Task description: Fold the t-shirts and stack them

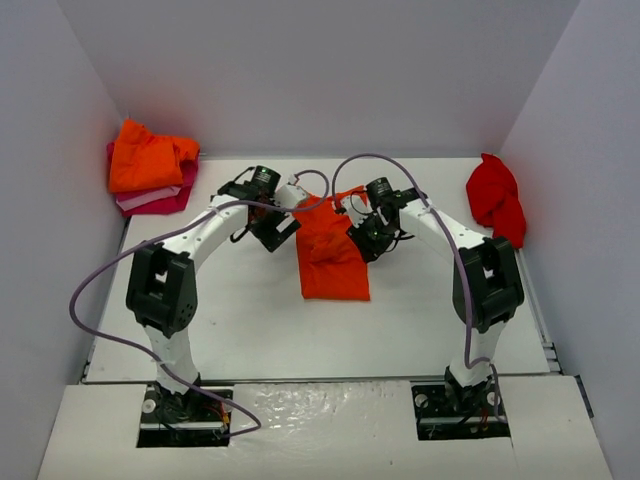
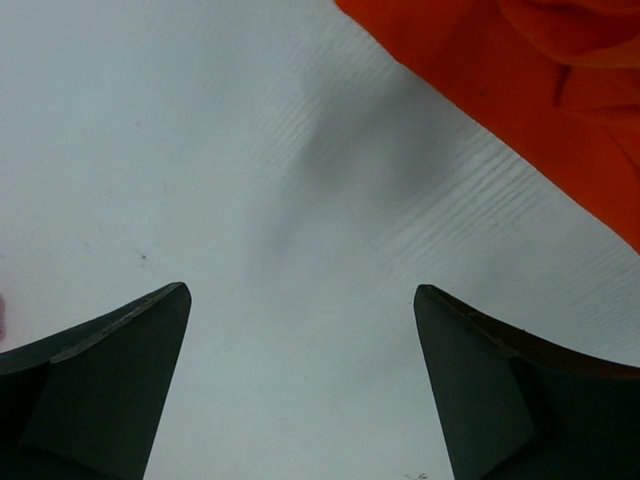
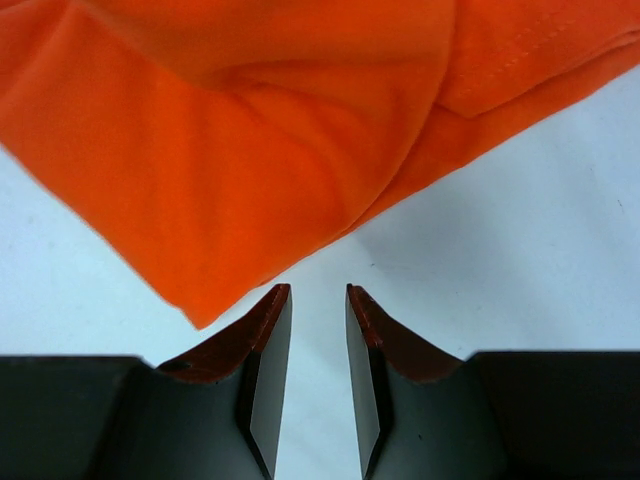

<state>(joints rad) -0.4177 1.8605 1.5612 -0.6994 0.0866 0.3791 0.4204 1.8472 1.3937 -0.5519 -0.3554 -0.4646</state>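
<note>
A bright orange t-shirt (image 1: 330,258) lies partly folded into a long strip in the middle of the table. My left gripper (image 1: 275,232) hovers just off its left edge. Its jaws (image 2: 302,290) stand wide open over bare table, with the shirt (image 2: 520,80) at the upper right. My right gripper (image 1: 365,240) sits at the shirt's right edge. Its jaws (image 3: 318,288) are open only by a narrow gap with nothing between them, and a corner of the cloth (image 3: 250,130) lies just ahead of the fingertips.
At the back left, a crumpled orange tee (image 1: 148,155) rests on folded pale pink and magenta ones (image 1: 155,200). A deeper red tee (image 1: 495,195) is bunched against the right wall. White walls enclose the table on three sides.
</note>
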